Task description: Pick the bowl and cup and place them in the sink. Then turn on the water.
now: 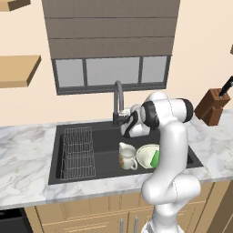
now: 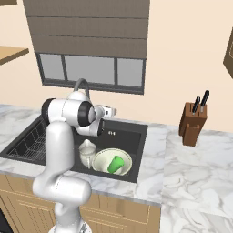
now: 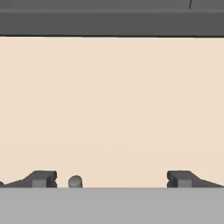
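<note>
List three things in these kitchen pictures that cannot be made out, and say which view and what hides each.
- Faucet side lever: left base view, covered by the arm's wrist.
- Cup: left base view, mostly behind the forearm; clearer lying in the bowl in the right base view.
- Gripper, open: hand view faces bare wall, so its distance from the faucet is unclear.

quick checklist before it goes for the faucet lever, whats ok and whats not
1. Bowl in the sink: ok, it sits in the basin's right part.
2. Cup in the sink: ok, it lies inside the bowl.
3. Gripper free: ok, jaws wide apart holding nothing.
4. Gripper near the faucet: ok, the hand is up by the gooseneck, facing the back wall.
5. Fingers lined up on the lever: cannot tell; a small grey round tip shows between the fingertips, but contact is unclear.
6. Water running: not ok, none visible yet.
</note>
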You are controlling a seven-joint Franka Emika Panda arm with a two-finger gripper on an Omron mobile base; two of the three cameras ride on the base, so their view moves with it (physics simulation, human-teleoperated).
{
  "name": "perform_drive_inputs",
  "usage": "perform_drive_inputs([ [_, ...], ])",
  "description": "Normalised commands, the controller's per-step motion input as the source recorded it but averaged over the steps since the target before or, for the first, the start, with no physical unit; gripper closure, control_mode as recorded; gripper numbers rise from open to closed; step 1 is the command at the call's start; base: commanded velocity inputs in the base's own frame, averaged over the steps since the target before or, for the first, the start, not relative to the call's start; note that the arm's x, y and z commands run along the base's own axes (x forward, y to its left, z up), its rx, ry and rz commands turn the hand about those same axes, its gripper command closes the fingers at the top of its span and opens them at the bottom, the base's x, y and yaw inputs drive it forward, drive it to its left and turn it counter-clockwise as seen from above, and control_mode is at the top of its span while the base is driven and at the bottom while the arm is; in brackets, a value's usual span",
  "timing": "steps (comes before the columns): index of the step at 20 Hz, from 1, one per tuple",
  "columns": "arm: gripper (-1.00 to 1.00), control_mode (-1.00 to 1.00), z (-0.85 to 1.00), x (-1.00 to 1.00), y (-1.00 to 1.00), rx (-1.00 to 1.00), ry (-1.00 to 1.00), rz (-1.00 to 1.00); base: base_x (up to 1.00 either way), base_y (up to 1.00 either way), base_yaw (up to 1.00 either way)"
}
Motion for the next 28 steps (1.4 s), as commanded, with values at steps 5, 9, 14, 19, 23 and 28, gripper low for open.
perform_drive_inputs([
  [5, -1.0, -1.0, 0.0, 0.0, -0.16, 0.0, 0.0, 0.0, 0.0, 0.0, 0.0],
  [9, -1.0, -1.0, 0.0, 0.0, -0.16, 0.0, 0.0, 0.0, 0.0, 0.0, 0.0],
  [14, -1.0, -1.0, 0.0, 0.0, -0.16, 0.0, 0.0, 0.0, 0.0, 0.0, 0.0],
  [19, -1.0, -1.0, 0.0, 0.0, -0.27, 0.0, 0.0, 0.0, 0.0, 0.0, 0.0],
  [23, -1.0, -1.0, 0.0, 0.0, -0.4, 0.01, 0.0, 0.0, 0.0, 0.0, 0.0],
  [28, -1.0, -1.0, 0.0, 0.0, -0.51, 0.04, 0.0, 0.01, 0.0, 0.0, 0.0],
])
